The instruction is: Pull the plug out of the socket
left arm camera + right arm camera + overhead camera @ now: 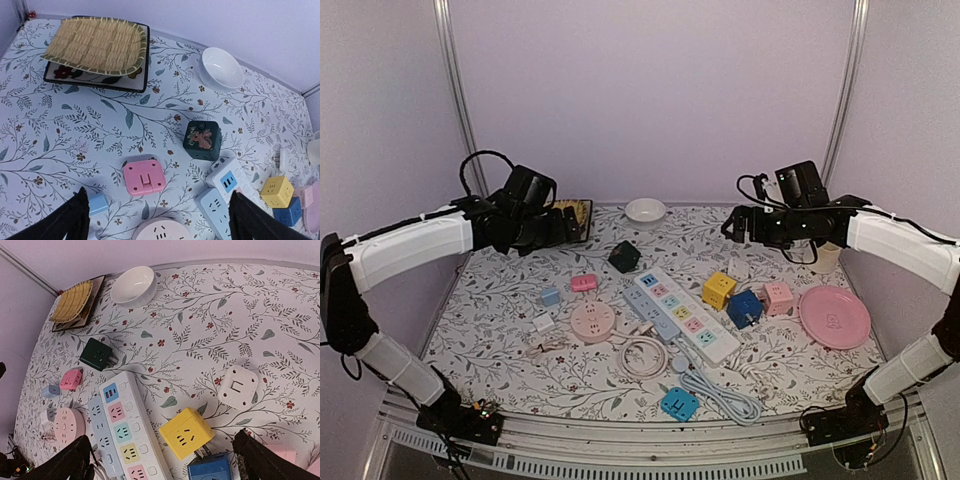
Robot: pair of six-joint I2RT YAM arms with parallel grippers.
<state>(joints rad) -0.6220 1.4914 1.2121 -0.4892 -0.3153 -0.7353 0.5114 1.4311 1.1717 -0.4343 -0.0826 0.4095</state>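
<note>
No words, brands or numbers are showing clearly enough to be read in any of the 3 views. The nearest thing to a label is sitting on the dark green cube (202,139): its top face is carrying a small reddish and gold picture (a decoration rather than letters, as far as the left wrist view is showing). The pink plate (850,305) is bearing a faint pale mark in its middle, and it is appearing too small and blurred to tell whether it is writing or a drawing.
</note>
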